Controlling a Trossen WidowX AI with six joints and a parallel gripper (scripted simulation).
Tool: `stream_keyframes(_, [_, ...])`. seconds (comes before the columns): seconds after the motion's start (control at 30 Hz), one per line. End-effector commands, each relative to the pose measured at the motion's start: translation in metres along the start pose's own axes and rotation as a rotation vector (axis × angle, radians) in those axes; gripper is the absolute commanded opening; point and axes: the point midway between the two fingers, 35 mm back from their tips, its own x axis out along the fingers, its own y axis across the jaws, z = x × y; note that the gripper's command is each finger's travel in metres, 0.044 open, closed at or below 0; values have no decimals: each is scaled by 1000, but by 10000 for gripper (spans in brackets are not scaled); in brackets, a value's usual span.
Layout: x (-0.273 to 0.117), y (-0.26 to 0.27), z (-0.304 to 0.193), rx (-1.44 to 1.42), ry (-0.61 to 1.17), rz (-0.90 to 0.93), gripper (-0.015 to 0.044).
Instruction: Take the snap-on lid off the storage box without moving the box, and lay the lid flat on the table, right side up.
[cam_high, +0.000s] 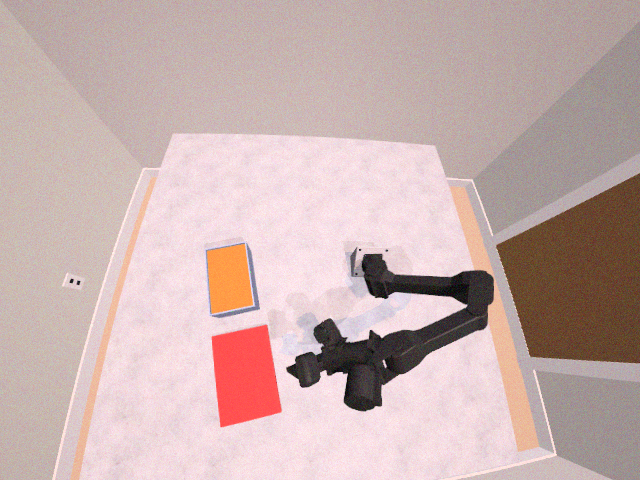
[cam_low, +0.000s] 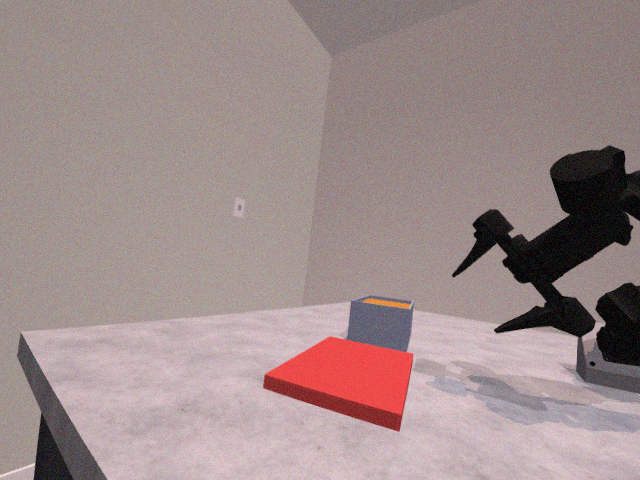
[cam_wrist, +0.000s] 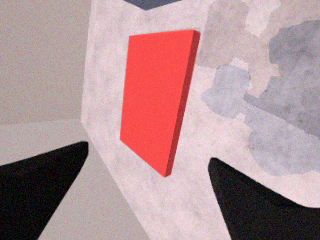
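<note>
The red lid (cam_high: 245, 377) (cam_low: 346, 374) (cam_wrist: 155, 90) lies flat on the table, its smooth flat face up, apart from the box. The blue-grey storage box (cam_high: 253, 281) (cam_low: 379, 325) (cam_wrist: 149, 4) stands upright without its lid just behind it, with orange showing inside its rim. My gripper (cam_high: 306, 349) (cam_low: 474, 303) (cam_wrist: 150, 155) is open and empty. It is raised above the table to the right of the lid in the top and exterior views, clear of lid and box. The wrist view shows the lid beyond the two fingertips and only a corner of the box.
The arm's base (cam_high: 356, 263) (cam_low: 602, 373) stands to the right of the box. The table (cam_high: 310, 196) (cam_low: 180, 413) has its left edge beyond the lid and box in the top view. The arm's shadow falls between the base and the lid.
</note>
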Motion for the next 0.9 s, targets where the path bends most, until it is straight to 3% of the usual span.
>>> stream_keyframes(0.0, [-8,4,-2,-6,8,6,440])
stream_keyframes(0.87, [-1,1,0,-6,8,6,440])
